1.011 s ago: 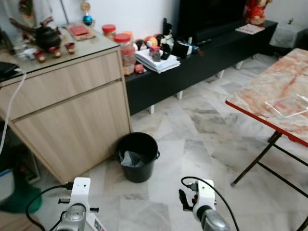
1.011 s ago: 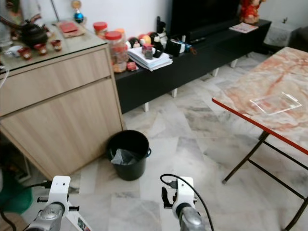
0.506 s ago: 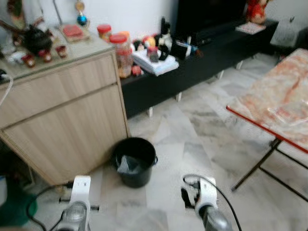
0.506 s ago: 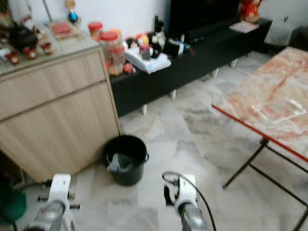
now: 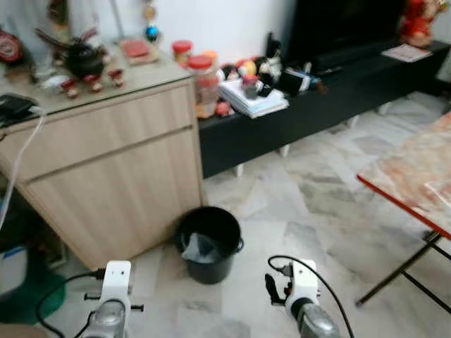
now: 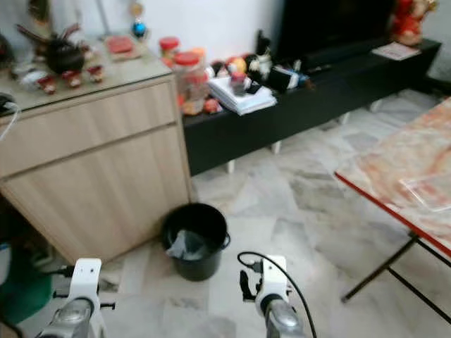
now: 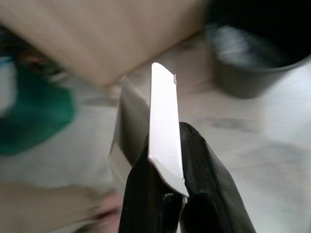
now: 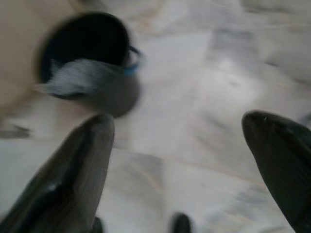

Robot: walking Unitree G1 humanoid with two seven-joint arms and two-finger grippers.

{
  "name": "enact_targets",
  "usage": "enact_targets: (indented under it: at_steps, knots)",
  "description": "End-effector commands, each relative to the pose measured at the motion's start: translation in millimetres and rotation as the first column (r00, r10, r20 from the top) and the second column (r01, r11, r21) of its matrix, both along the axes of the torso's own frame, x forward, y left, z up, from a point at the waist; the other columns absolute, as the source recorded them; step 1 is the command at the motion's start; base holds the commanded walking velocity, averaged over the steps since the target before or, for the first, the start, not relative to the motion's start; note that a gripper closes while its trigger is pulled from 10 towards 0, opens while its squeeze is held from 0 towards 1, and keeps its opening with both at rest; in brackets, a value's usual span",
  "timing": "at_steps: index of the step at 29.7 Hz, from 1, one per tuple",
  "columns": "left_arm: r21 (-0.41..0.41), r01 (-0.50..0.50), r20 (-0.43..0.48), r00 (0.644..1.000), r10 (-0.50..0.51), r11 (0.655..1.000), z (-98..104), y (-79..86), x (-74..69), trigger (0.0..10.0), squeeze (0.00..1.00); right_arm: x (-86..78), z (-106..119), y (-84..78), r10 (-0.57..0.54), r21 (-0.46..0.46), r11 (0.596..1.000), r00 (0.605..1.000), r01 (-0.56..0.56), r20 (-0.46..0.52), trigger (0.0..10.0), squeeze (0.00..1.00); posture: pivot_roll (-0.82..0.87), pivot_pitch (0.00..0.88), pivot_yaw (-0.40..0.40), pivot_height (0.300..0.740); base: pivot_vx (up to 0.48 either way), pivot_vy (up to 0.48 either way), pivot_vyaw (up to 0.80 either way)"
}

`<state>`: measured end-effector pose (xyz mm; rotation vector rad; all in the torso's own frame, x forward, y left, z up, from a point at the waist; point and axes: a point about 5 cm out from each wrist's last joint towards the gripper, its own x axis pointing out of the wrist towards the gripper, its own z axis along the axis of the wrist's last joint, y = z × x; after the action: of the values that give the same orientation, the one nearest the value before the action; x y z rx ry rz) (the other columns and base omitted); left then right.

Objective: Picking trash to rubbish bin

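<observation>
Black plastic bin [image 5: 209, 243] on marble floor [image 5: 310, 204], standing just beside the front corner of the light-wood cabinet [image 5: 106, 169]. Inside bin: grey-white crumpled liner or bag [image 5: 199, 248], slumped on the cabinet side; blurred, can't tell which. Bin handle shows bluish in right wrist view [image 8: 136, 53].

Left gripper [image 7: 167, 187]: fingers [image 7: 141, 194] closed tight on a flat white piece of trash [image 7: 164, 136], card or packaging prob., edge-on and standing up out of the jaws. Held well above floor near the bin, w/ cabinet front and a green object [image 7: 34, 111] at cabinet's foot behind it. Left arm [image 5: 109, 310] low in the head view, nearer than the bin and off to its cabinet side.

Right gripper [image 8: 189, 160]: fingers [image 8: 73, 165] spread wide, nothing between them, pointing at floor beside bin. Right arm [image 5: 303, 306] nearer than the bin, on its table side.

On cabinet top: dark teapot [image 5: 83, 60], small red cups [image 5: 91, 81]. Behind bin, black low TV bench [image 5: 317, 91] w/ red-lidded jars [image 5: 206, 84], stack of papers [image 5: 254, 102]. Red-edged marble-pattern folding table [image 5: 416, 190] well apart from bin.
</observation>
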<state>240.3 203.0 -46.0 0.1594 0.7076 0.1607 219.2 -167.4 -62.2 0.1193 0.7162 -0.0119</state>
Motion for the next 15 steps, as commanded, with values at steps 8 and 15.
enact_targets:
  at_steps: [8, 15]
  knots:
    - [0.021, -0.027, 0.016, 1.000, 0.027, 0.999, 4.7, 12.4, 3.0, 10.0, 0.00, 10.6, 6.0, 10.8, 0.006, 0.035, 0.999, 1.000, -0.007, 0.031, 10.0, 0.00, 0.01, 0.000, -0.010, 0.740, 0.319, 0.000, -0.30]
    - [0.018, -0.029, 0.034, 0.999, 0.029, 0.999, 8.7, 12.3, 8.4, 10.0, 0.00, 11.5, 6.8, 12.5, 0.007, 0.033, 0.999, 0.999, -0.008, 0.041, 10.0, 0.00, 0.02, 0.000, -0.008, 0.740, 0.317, 0.000, -0.18]
